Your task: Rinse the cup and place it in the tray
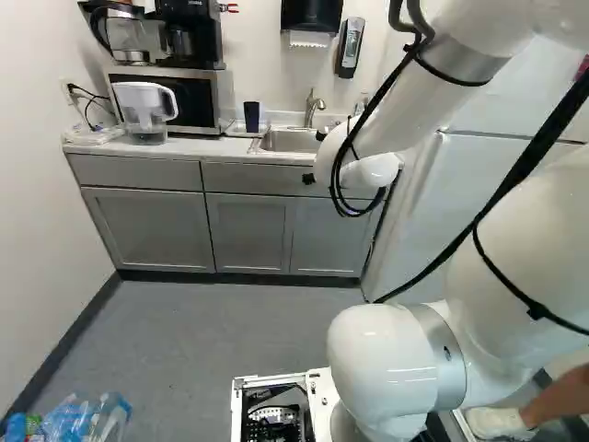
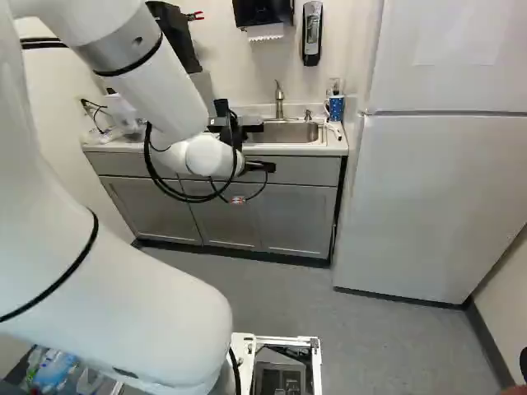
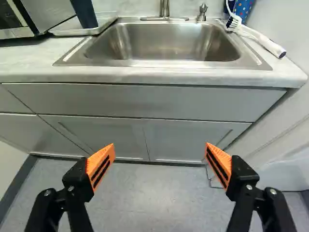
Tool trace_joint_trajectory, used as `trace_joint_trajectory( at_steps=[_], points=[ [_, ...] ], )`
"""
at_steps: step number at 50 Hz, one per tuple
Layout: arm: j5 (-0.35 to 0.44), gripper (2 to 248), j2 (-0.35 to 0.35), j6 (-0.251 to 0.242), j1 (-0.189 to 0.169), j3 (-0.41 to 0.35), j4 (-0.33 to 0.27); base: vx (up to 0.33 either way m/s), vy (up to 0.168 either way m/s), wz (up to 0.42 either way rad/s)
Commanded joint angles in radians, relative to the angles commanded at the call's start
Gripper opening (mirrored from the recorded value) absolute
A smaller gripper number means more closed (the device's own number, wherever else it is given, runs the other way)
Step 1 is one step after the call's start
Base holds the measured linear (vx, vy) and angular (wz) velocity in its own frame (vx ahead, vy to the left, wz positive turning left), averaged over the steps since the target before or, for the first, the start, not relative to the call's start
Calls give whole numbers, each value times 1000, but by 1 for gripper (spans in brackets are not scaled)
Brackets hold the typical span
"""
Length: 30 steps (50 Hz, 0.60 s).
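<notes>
Out before the cabinets [image 3: 116, 137], the claw [image 2: 262, 166] hangs with its orange-padded fingers wide apart, and beyond it on the surface [image 3: 145, 73], beside the sink [image 3: 164, 63], a slim, dark-blue, tapering cup [image 1: 251, 116] stands upright in a shallow tray [image 3: 77, 32].

The cup [image 3: 84, 13] was dark navy, the sink [image 3: 159, 41] silvery grey, the counter [image 3: 29, 67] off-white, the cabinets [image 3: 96, 133] grey, the floor [image 3: 149, 198] mottled blue-grey, the fridge [image 2: 428, 197] white, the brush [image 3: 260, 39] white, the container [image 3: 244, 8] blue with small spots, and the finger pads [image 3: 105, 154] orange with black stripes.
</notes>
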State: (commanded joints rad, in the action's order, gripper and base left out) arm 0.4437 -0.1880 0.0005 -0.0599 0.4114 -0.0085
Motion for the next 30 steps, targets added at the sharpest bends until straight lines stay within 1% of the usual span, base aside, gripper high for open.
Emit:
trace_joint_trajectory(
  at_steps=[15,30],
  points=[
    [138,247,-29,0,19,-104,3,0,0,0],
    [245,247,-52,0,34,-185,5,0,0,0]
  ],
)
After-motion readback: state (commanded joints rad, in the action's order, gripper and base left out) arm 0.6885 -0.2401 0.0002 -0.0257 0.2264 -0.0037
